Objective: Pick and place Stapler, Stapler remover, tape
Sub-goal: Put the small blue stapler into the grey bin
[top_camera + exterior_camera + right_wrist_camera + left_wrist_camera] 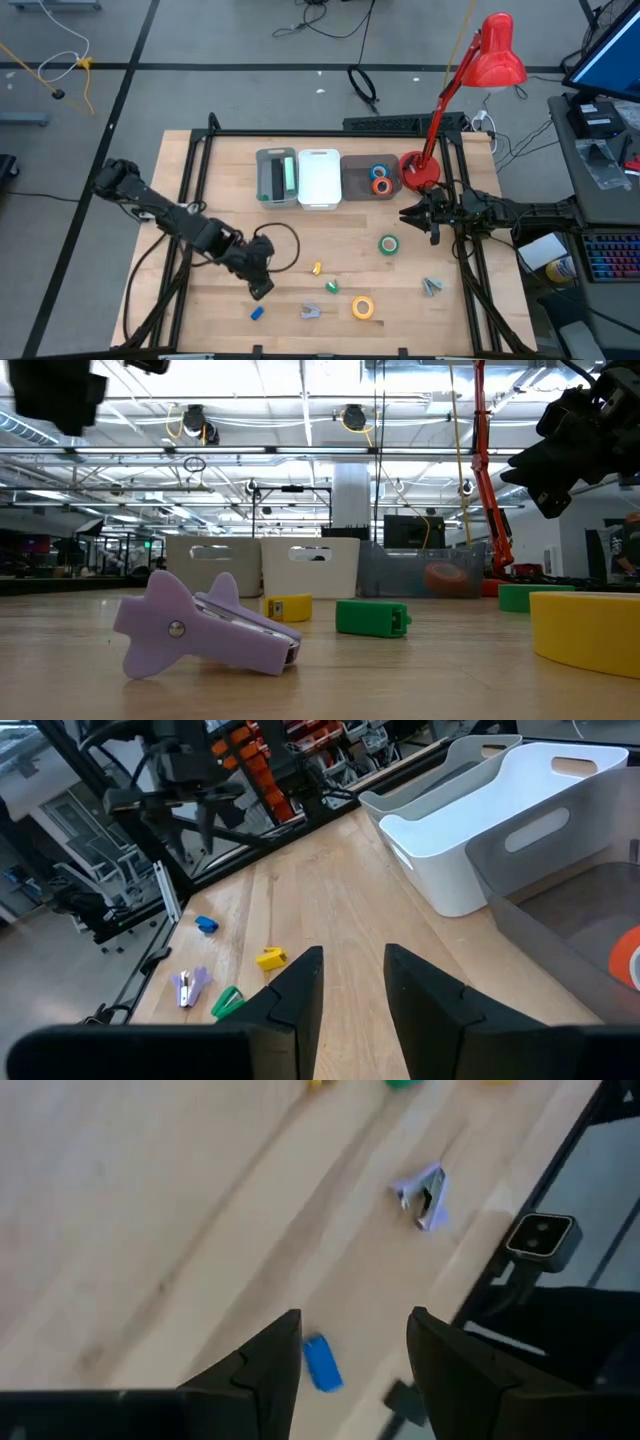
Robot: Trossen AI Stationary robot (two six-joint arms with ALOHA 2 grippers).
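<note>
While the left gripper [262, 287] hangs low over the front left part of the table [220, 200], its fingers [268, 1360] stand apart with nothing between them. Just beside it, toward the front edge, lies a small blue block [257, 312], seen between the fingers in the left wrist view. A lilac staple remover [310, 311] lies further along the front edge, to the gripper's right and clear of it; in the low view its long axis runs across the picture, the winged handle end to the left and the jaw end to the right. A second, greyish staple remover [431, 287] lies near the front right, pointing roughly toward the back left corner.

A yellow tape roll [362, 307] lies flat just right of the lilac remover. A green tape roll [389, 244] lies flat further back, near the right gripper [408, 216], a little in front of it. That gripper hovers above the table in front of the grey bin [370, 176], fingers slightly parted and empty. Inside that bin rest the blue tape roll [380, 170] and the orange tape roll [381, 185], touching. A white bin [319, 178] stands beside it, and a third bin [276, 177] to its left holds a green stapler [288, 175] with its long axis front to back. A small yellow block [317, 268] and a green block [331, 287] lie mid-table.
</note>
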